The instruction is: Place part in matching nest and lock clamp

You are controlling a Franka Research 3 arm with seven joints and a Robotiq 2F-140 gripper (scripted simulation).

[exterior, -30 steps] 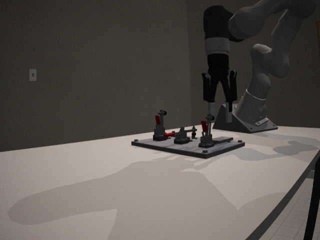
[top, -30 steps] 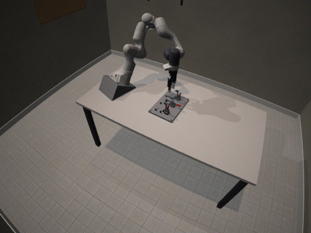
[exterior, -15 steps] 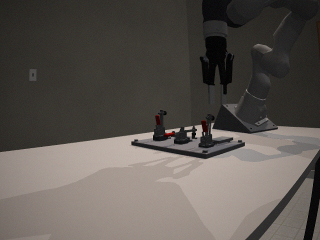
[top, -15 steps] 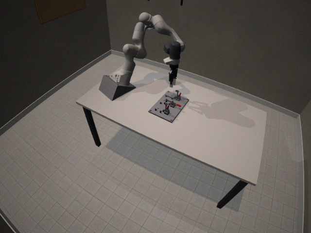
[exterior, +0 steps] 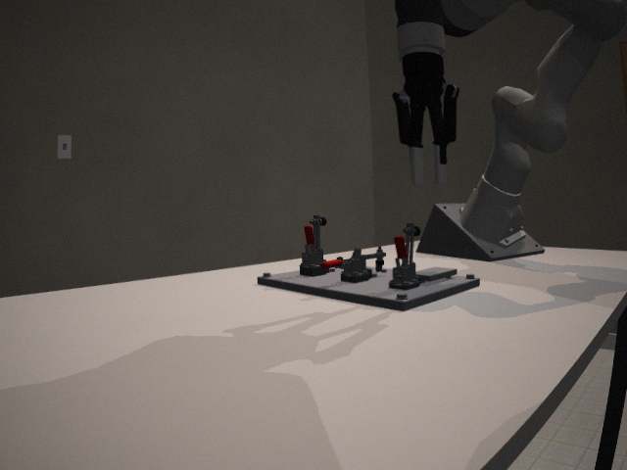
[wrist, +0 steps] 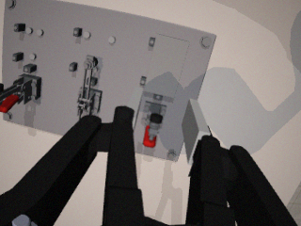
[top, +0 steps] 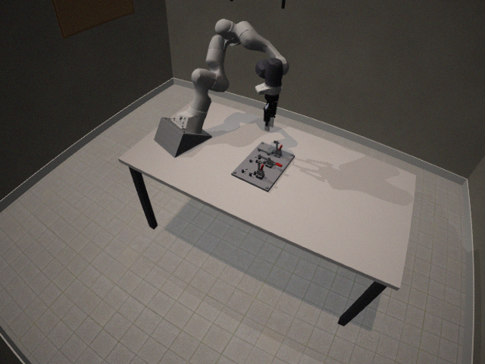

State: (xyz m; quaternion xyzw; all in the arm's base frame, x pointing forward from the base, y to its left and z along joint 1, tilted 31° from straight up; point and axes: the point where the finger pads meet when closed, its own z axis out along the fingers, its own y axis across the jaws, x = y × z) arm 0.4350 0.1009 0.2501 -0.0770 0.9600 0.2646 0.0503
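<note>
The grey fixture plate (top: 250, 177) (exterior: 364, 298) (wrist: 56, 19) lies on the table and carries three toggle clamps. A flat grey part (top: 267, 148) (exterior: 435, 273) (wrist: 172, 56) lies in the nest at the plate's end nearest the robot base. That nest's clamp (top: 278, 148) (exterior: 409, 265) (wrist: 150, 122) has its red handle and its bar upright. The middle clamp (exterior: 354, 267) has its red handle lying level. The third clamp (exterior: 313, 253) has its handle upright. My gripper (top: 268, 126) (exterior: 427, 174) (wrist: 163, 106) hangs well above the part and its clamp. Its fingers stand narrow but apart, with nothing between them.
The robot's wedge-shaped base (top: 178, 136) (exterior: 470, 237) stands on the table (top: 333, 219) (exterior: 202, 353) behind the fixture. The arm's shadow falls across the table beside the plate.
</note>
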